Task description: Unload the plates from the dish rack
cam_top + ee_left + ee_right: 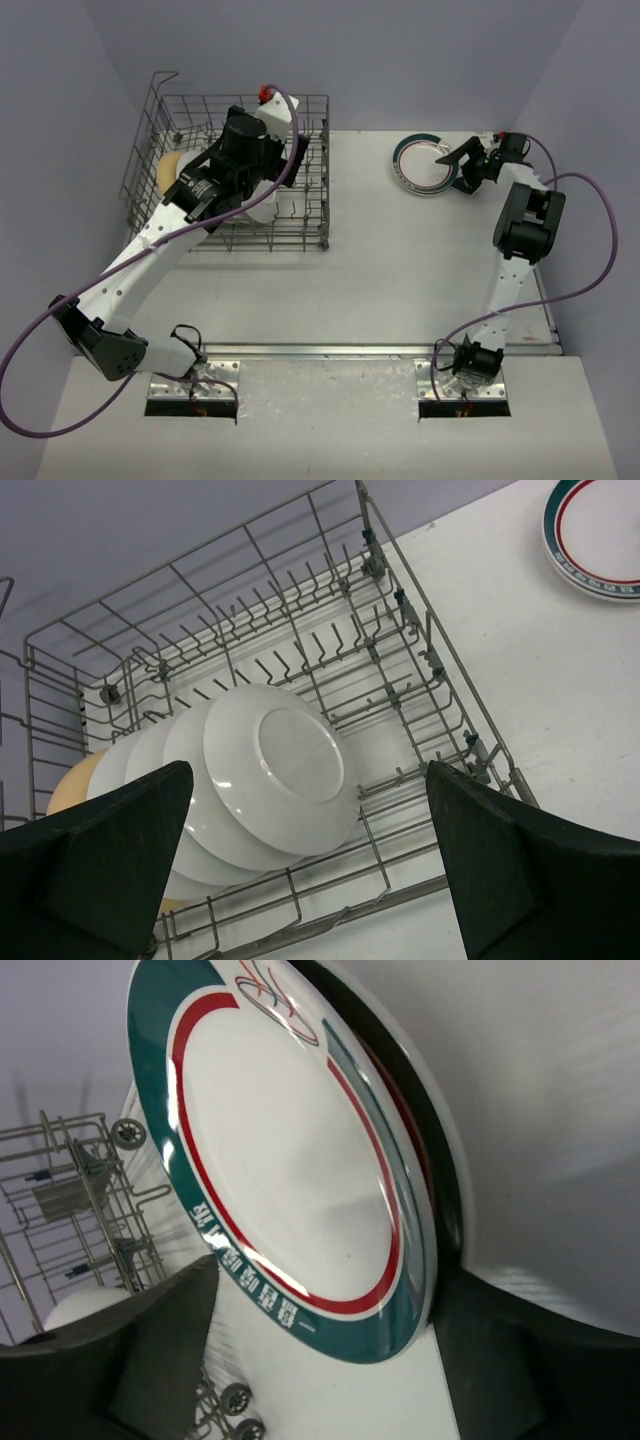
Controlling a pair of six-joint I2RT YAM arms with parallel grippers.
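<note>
The left jaws are held wide above the rack (420, 660), lined up over the leaning white plates (285, 770) so the front one can be taken by its rim; the right jaws are spread wide about a teal-rimmed plate (290, 1160) lying on another plate on the worktop (400, 270)

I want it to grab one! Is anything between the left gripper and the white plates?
Nothing visible. The open left gripper hangs above the white plates standing in the dish rack, with clear space between.
</note>
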